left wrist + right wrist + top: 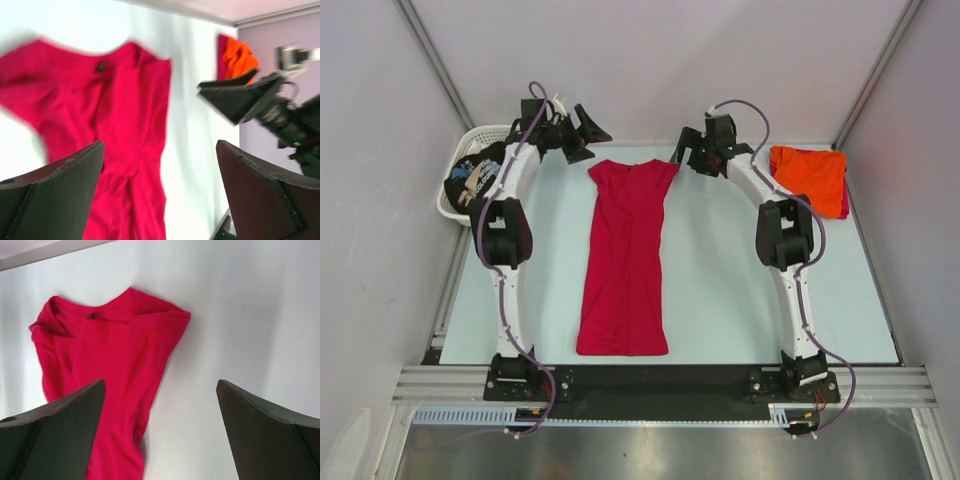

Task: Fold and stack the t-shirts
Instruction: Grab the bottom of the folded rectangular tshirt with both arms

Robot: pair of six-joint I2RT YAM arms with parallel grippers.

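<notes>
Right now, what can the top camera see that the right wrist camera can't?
Only the top camera shows the orange t-shirt, the black t-shirt in the white basket, and the left claw. Both cameras show the small dark neck tag. Both show the red t-shirt lying on the table, and the right claw, which is open and holds nothing.

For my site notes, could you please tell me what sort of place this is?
Most likely a lab robot cell, not a home: a pale table boxed in by plain walls, left arm and right arm bolted to an aluminium rail, a red t-shirt laid out.
</notes>
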